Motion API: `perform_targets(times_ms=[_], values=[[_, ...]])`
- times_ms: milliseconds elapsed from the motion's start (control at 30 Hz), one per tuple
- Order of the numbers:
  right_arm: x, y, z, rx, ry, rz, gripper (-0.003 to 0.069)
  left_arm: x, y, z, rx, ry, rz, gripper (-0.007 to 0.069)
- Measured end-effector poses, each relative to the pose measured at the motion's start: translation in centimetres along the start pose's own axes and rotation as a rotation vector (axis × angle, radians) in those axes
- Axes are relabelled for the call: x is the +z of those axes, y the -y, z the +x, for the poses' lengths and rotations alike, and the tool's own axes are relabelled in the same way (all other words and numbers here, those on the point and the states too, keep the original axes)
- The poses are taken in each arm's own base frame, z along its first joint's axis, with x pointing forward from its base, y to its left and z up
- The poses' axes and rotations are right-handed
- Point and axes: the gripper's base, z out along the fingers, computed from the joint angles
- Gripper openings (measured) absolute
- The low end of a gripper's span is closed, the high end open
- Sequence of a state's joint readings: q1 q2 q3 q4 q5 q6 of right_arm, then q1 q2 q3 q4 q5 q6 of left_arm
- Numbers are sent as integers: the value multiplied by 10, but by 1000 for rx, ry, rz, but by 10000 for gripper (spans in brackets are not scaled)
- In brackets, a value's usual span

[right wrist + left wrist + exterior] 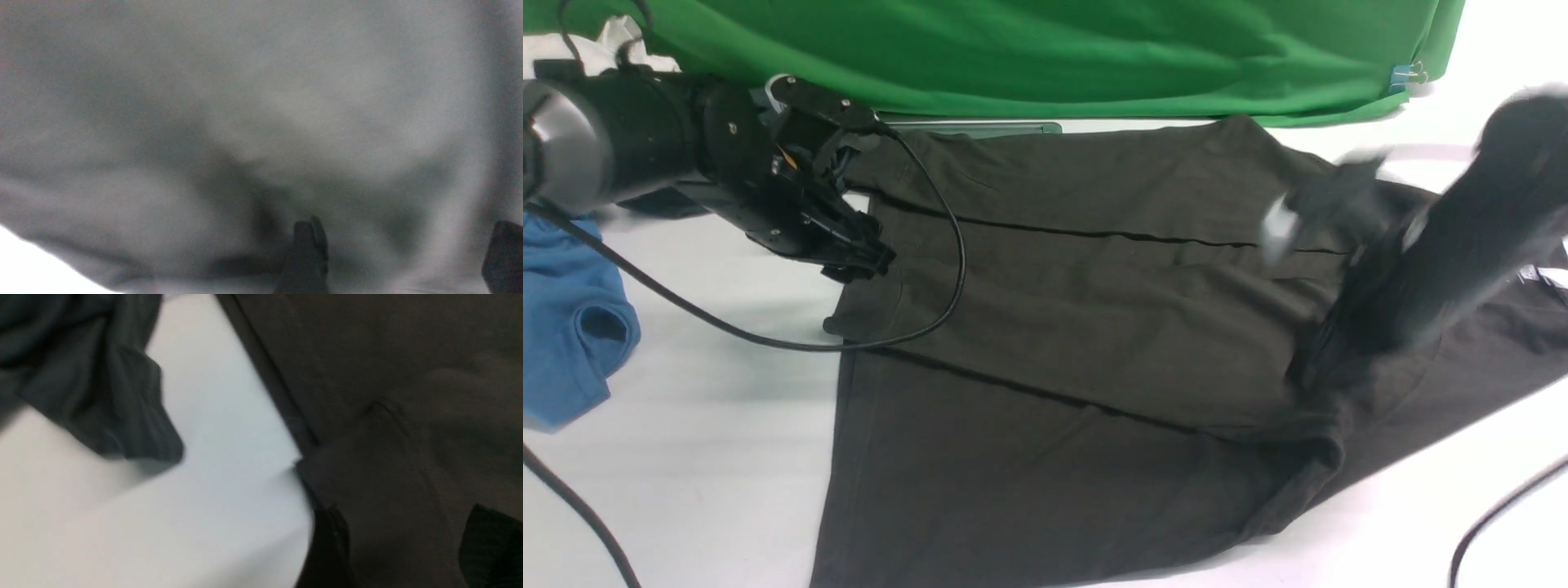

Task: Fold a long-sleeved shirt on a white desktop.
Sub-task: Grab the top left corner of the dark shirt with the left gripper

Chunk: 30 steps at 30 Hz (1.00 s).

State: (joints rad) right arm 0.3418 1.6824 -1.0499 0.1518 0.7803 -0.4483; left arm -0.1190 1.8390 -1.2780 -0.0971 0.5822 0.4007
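Observation:
The long-sleeved shirt [1094,327] lies across the white desktop [703,425], dark brownish-black, with layers folded over each other and creases running across it. My left gripper [862,257] hangs over the shirt's left edge. In the left wrist view its fingers [327,547] stand wide apart above the shirt [408,416], holding nothing. My right gripper [1327,204] is smeared by motion over the shirt's right part. In the right wrist view it [404,257] is open, its fingers [306,257] apart just over the fabric [261,122].
A bright blue garment [572,327] lies at the left edge. A dark teal-grey garment [90,375] sits beside the shirt near my left arm. A green backdrop [1013,49] hangs behind. Black cables [947,245] [1494,523] trail over the shirt and the desktop.

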Motion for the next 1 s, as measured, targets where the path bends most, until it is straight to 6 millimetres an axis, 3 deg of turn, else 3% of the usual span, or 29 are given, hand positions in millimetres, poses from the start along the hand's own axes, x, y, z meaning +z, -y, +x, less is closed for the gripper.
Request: perform_targets(times_ms=[133,167,200,300,467,567,700,867,933,1000], values=[[20,-18,12,-61,5,25,520,-22,10,-4,-1,16,38,283],[24,-19,14,-73,15,42,521,-31,13,-6,4,26,46,223],[28,-19,16,-77,32,69,521,-48,20,-9,14,49,56,111],[29,-15,18,-59,37,105,521,-74,30,-13,49,90,72,29],[29,-11,20,-7,34,119,510,-107,43,-13,83,145,82,18],[31,-9,22,-2,14,122,462,-124,51,-5,99,173,90,18],[38,-9,24,-1,-22,117,336,-139,58,12,99,192,93,18],[40,-10,28,13,-71,107,120,-154,61,32,97,235,77,18],[38,-10,31,39,-90,104,57,-161,62,38,97,254,71,18],[34,-11,34,84,-117,100,41,-165,63,39,97,267,69,18]])
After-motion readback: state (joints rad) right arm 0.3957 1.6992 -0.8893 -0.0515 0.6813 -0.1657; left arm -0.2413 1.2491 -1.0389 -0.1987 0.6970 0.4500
